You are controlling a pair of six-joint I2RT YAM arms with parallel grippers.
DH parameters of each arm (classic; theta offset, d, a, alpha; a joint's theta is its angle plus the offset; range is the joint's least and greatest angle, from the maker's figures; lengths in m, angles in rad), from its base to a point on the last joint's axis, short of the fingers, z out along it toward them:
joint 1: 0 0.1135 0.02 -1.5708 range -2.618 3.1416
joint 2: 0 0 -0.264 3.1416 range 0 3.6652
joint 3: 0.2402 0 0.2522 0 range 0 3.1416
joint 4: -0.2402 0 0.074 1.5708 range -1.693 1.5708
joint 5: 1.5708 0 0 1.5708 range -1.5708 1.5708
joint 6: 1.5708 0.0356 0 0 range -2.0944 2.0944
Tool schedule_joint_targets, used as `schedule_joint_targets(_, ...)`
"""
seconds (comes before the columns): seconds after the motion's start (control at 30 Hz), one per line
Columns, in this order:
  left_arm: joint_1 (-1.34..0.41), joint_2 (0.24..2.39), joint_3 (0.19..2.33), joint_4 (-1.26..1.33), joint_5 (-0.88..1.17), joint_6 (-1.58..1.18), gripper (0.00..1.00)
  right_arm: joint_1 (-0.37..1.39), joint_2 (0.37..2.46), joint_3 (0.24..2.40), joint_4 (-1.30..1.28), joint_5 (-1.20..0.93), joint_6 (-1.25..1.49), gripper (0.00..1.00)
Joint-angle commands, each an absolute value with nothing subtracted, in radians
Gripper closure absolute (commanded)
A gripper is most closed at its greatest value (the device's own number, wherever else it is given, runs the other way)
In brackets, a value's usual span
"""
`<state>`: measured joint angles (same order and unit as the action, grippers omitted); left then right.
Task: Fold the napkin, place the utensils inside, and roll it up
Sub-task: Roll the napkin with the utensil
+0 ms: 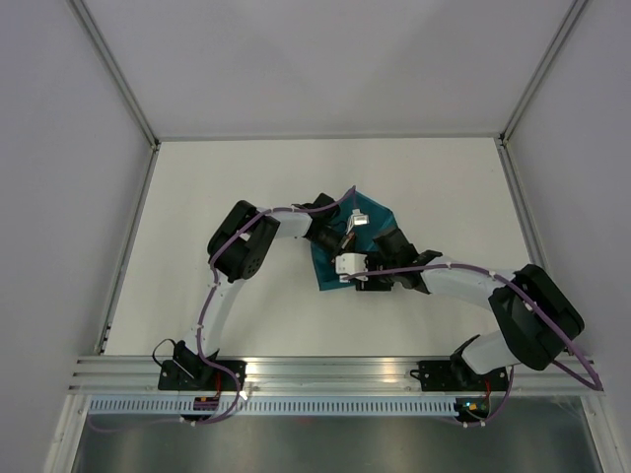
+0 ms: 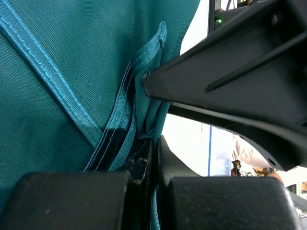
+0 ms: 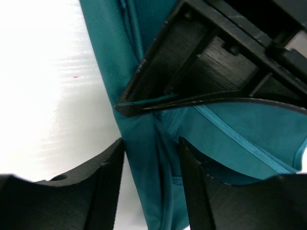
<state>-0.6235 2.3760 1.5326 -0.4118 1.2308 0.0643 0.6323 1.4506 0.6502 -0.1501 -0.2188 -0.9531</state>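
**A:** Top view, quick. Where's the napkin [image 1: 325,264]?

**B:** Mid-desk [image 1: 217,197], spread out in a broad teal shape. The left arm [image 1: 242,246] and right arm [image 1: 473,281] meet right over it. Their wrists cover most of the cloth, with teal showing at the lower left and upper right.

**A:** Fingers visible from up there?

**B:** No, they're hidden under the wrists, so I can't tell from that view. Next.

**A:** Left wrist.

**B:** The left gripper [image 2: 154,146] has its fingers pressed together, pinching a folded edge of the napkin. The cloth runs up out of the seam between them. Teal fills the left of the frame, crossed diagonally by a lighter stitched hem [image 2: 62,91]. The right gripper [image 2: 156,93] comes in from the upper right, its tip touching the hem fold just above the left fingers.

**A:** Right wrist?

**B:** The right gripper's own fingers [image 3: 110,167] are spread, with a hanging fold of napkin in the gap. I can't tell if the pads press on it. The left one shows at the top, its tips closed on a thin cloth edge. There's white desk on the left, and the napkin drapes down the centre and off to the right.
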Motion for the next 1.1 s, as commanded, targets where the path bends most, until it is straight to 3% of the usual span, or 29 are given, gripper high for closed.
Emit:
schedule_joint_targets(0.0, -0.618, 2.433, 1.526, -0.443, 1.118, 0.112, 0.98, 0.641, 1.494, 0.664, -0.14, -0.204, -0.977, 0.46)
schedule_joint_targets(0.07, -0.617, 2.43, 1.528, -0.448, 1.118, 0.118, 0.98, 0.641, 1.506, 0.67, -0.162, -0.206, -0.982, 0.49)
schedule_joint_targets(0.2, -0.612, 2.418, 1.528, -0.453, 1.111, 0.121, 0.95, 0.641, 1.537, 0.692, -0.213, -0.212, -0.986, 0.65)
schedule_joint_targets(0.5, -0.6, 2.326, 1.513, -0.445, 1.077, 0.115, 0.68, 0.629, 1.597, 0.764, -0.36, -0.288, -0.979, 0.75)
schedule_joint_targets(0.7, -0.588, 2.227, 1.464, -0.388, 1.02, 0.075, 0.6, 0.582, 1.672, 0.876, -0.529, -0.405, -1.0, 0.76)
schedule_joint_targets(1.07, -0.497, 2.023, 1.322, -0.157, 0.858, -0.118, 0.58, 0.482, 1.853, 1.083, -0.801, -0.548, -1.095, 0.77)
